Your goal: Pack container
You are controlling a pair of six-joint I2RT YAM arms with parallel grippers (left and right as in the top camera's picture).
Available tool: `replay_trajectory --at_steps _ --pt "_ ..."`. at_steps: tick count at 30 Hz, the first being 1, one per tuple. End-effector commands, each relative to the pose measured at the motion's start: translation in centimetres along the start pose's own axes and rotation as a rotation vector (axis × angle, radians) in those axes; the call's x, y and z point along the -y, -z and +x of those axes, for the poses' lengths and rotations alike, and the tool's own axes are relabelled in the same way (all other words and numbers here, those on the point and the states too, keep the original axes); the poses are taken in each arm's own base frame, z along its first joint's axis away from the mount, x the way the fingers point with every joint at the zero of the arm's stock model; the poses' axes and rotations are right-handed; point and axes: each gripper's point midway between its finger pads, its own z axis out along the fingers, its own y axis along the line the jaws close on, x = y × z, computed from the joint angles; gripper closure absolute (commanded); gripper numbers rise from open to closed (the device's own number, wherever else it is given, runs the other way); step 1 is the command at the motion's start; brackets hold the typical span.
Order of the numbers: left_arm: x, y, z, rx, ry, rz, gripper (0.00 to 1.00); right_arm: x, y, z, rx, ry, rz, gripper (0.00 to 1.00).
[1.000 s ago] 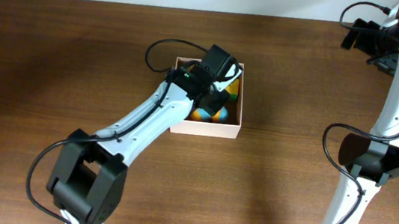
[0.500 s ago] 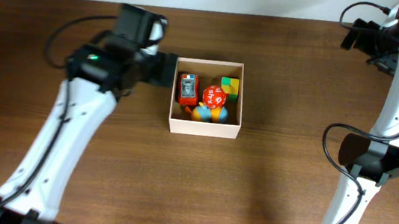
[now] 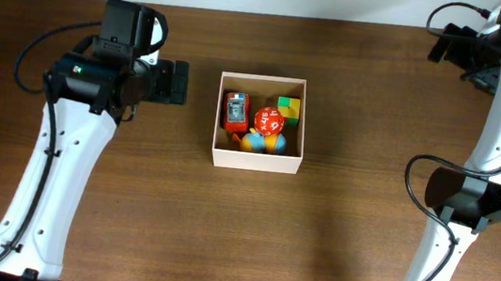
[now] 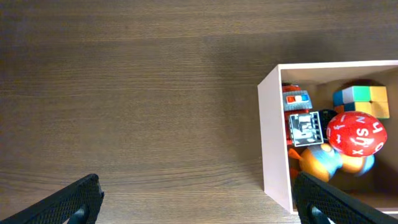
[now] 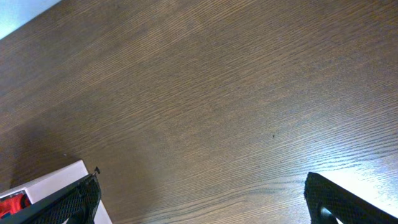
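White-walled and tan inside, the container (image 3: pixel 217 123) sits mid-table on dark wood (image 3: pixel 375 126). Four toys lie in it: a red toy car (image 3: pixel 235 110) along the left wall, a red ball with white characters (image 3: pixel 269 121) beside it, a multicoloured cube (image 3: pixel 289 109) in the top right corner, and a blue-and-orange toy (image 3: pixel 262 143) by the lower wall. Just left of the box the left gripper (image 4: pixel 196 193) hovers, fingers spread wide, empty; the right gripper (image 5: pixel 199 196), well apart at the far right, is likewise spread and empty.

The right wrist view's bottom edge cuts off the container (image 5: pixel 62 179).
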Motion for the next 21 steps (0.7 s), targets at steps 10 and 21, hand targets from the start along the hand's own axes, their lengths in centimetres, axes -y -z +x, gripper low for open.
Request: replay_trajectory --at_steps 10,21 --pt "-0.6 0.7 0.3 -0.013 -0.011 -0.026 0.01 -0.3 0.4 -0.1 0.009 -0.001 -0.009 0.01" --pt "-5.5 4.0 3.0 0.016 0.032 -0.189 0.01 -0.3 0.4 -0.1 0.009 -0.001 -0.009 0.01"
